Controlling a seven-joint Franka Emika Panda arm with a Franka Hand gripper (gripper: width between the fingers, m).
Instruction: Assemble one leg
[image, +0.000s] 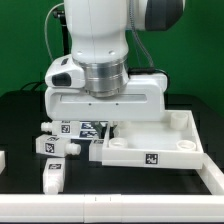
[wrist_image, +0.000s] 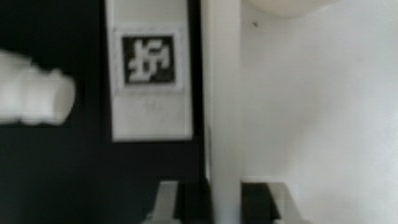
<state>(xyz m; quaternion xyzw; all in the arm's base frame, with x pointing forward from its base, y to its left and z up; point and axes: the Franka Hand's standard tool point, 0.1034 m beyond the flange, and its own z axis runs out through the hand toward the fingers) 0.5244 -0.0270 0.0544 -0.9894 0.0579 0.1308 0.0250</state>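
The white tabletop (image: 140, 132), a square tray-like piece with raised walls, lies at the exterior view's right. It fills one side of the wrist view (wrist_image: 302, 110). My gripper (image: 108, 125) hangs over its left wall, its fingers mostly hidden under the hand. In the wrist view the gripper (wrist_image: 217, 205) has one dark pad on each side of the thin wall, shut on it. A white leg (wrist_image: 151, 70) with a marker tag lies just beside that wall. Several loose white legs (image: 60, 129) lie at the left.
Another leg (image: 52, 175) lies nearer the front, and a rounded white part (wrist_image: 32, 90) shows in the wrist view. A white rail (image: 100, 212) runs along the front edge. The table is black.
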